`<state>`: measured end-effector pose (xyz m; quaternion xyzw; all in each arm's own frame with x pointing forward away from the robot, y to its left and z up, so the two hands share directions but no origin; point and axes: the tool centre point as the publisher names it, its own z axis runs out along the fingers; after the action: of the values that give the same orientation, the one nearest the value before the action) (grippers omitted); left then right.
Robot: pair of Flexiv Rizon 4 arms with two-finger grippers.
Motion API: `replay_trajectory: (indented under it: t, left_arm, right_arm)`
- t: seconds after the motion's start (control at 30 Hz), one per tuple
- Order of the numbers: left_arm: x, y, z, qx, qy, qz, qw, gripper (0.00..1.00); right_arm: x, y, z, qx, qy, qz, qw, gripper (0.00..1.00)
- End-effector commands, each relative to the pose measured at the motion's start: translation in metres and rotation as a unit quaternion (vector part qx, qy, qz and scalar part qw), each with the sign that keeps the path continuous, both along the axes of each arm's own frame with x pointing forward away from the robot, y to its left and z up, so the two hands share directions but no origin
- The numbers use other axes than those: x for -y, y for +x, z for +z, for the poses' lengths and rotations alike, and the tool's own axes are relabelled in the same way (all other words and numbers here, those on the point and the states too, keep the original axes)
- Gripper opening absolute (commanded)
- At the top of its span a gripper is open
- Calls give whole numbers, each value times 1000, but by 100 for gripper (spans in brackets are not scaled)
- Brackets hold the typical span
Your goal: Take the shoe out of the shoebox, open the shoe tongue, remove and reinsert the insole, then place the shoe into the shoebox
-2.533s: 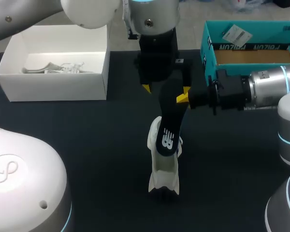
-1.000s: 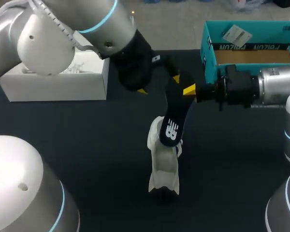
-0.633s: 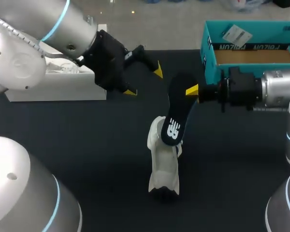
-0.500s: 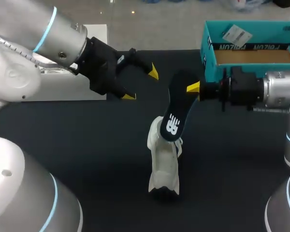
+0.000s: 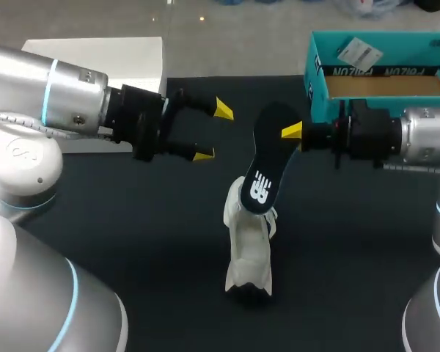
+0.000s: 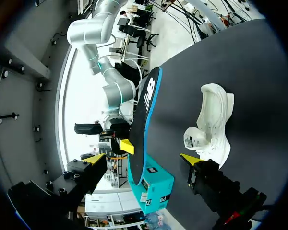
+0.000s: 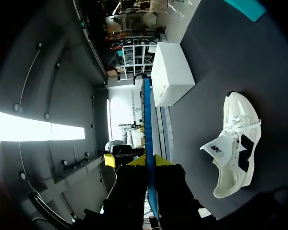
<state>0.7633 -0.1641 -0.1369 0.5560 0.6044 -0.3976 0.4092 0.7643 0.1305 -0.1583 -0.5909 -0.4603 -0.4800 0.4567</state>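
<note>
Right gripper (image 5: 292, 132) pinched the black insole (image 5: 268, 158) over the white shoe (image 5: 249, 249); left gripper (image 5: 213, 132) hung clear, fingers spread wide.
From the head view we had the insole slanting down toward 7 o'clock, its logo end over the shoe's collar, though we couldn't tell if they touched. The teal shoebox (image 5: 319, 81) sat at 1 o'clock and the white box (image 5: 95, 55) at 10 o'clock. The right wrist view gave us the clincher: the insole (image 7: 148, 120) edge-on, squeezed between both yellow tips (image 7: 148, 160). The left wrist view showed nothing gripped between its own tips (image 6: 140, 160). Since 2.5 seconds ago, the left arm swung off the insole from 12 o'clock round to 9 o'clock.
</note>
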Motion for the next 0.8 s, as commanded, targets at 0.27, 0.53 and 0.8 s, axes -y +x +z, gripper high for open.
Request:
replay_trajectory:
  t: [0.27,0.53,0.8]
  left_arm:
    - [22,8,-15,35,-94,71,992,100]
    - [31,9,-19,46,-156,71,984,100]
    - [31,5,-28,37,-177,29,983,61]
  right_arm:
    - [-17,-5,-4,6,-9,-7,1000,0]
    - [-25,-5,-6,0,1,-2,1000,0]
    - [-28,-12,-9,-3,4,26,1000,0]
